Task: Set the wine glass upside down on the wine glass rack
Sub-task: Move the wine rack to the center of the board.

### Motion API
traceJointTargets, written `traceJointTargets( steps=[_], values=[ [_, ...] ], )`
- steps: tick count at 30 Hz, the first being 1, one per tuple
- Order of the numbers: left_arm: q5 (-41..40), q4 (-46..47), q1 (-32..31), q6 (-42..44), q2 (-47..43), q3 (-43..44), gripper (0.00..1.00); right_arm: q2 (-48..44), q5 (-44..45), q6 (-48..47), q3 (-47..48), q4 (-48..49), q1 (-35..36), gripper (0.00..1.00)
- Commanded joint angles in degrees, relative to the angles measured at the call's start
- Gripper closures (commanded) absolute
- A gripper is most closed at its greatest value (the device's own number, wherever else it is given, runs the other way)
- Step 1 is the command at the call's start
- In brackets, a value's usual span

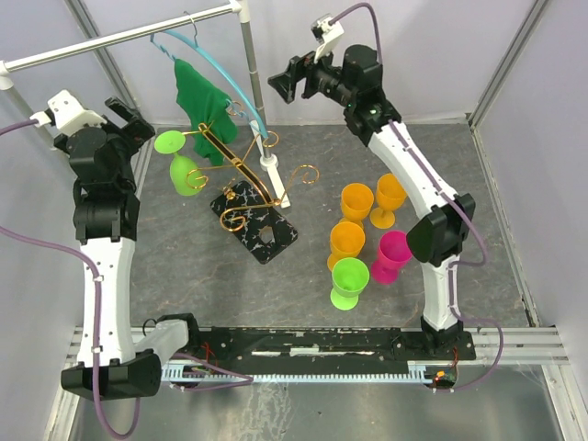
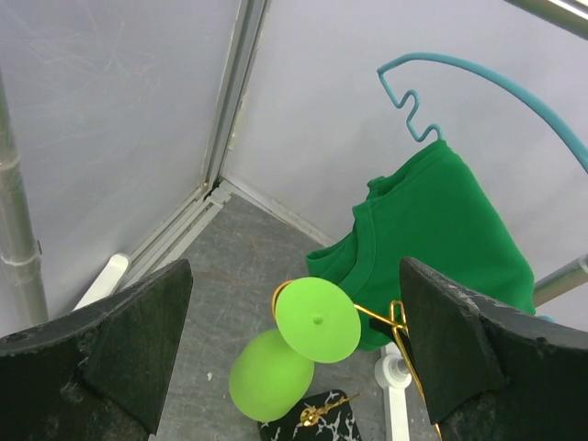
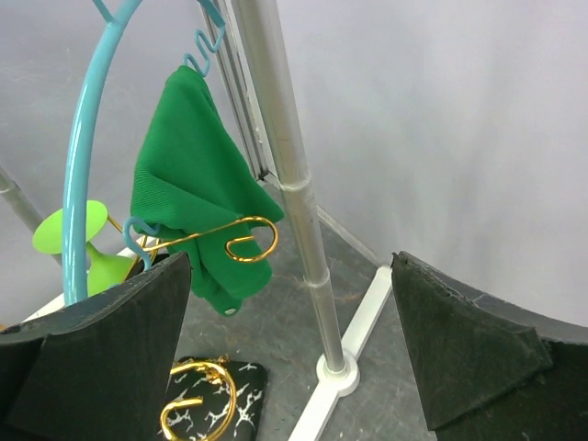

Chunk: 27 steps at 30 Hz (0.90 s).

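Grey table (image 1: 184, 276), one green wine glass (image 1: 186, 175) inverted on gold rack (image 1: 280, 234), five glasses (image 1: 347, 237) standing, both jaws apart

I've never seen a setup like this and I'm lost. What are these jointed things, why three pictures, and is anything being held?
These are two robot arms bolted at the table's near edge, each ending in a two-finger gripper. One picture looks down from above; the other two come from a camera on each wrist, so the dark shapes at their bottom corners are that arm's fingers. The left gripper and right gripper are open, holding nothing. On the grey table stands the gold wine glass rack, with a green wine glass hanging from it, foot up. To its right stand three orange glasses, a pink glass and a second green glass. Behind, a white clothes rail carries a green cloth on a blue hanger.
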Motion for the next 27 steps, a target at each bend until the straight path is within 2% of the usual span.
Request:
traceJointTargets(
  steps=[1, 5, 14, 19, 24, 27],
  values=[
    [0.0, 5.4, 0.2, 2.4, 1.8, -0.3, 0.01, 3.9, 3.0, -2.9, 5.0, 6.7, 1.8, 0.02],
    [0.9, 7.2, 0.3, 1.9, 2.3, -2.0, 0.01, 8.1, 5.9, -4.9, 9.6, 6.9, 3.2, 0.01],
    [2.7, 10.2, 0.3, 0.9, 2.0, -6.0, 0.01, 14.5, 8.2, -5.4, 12.5, 13.9, 4.5, 0.00],
    [2.1, 10.4, 0.3, 2.2, 1.2, -7.9, 0.01, 17.8, 9.1, -5.4, 15.3, 14.0, 5.0, 0.00],
    [4.6, 10.9, 0.3, 1.6, 0.7, -10.0, 0.01, 9.2, 13.2, -8.8, 3.4, 12.5, 6.0, 0.01],
    [4.4, 11.2, 0.3, 1.6, 1.4, -10.8, 0.01, 2.7, 18.4, -11.2, -1.1, 5.7, 6.3, 0.00]
  ],
)
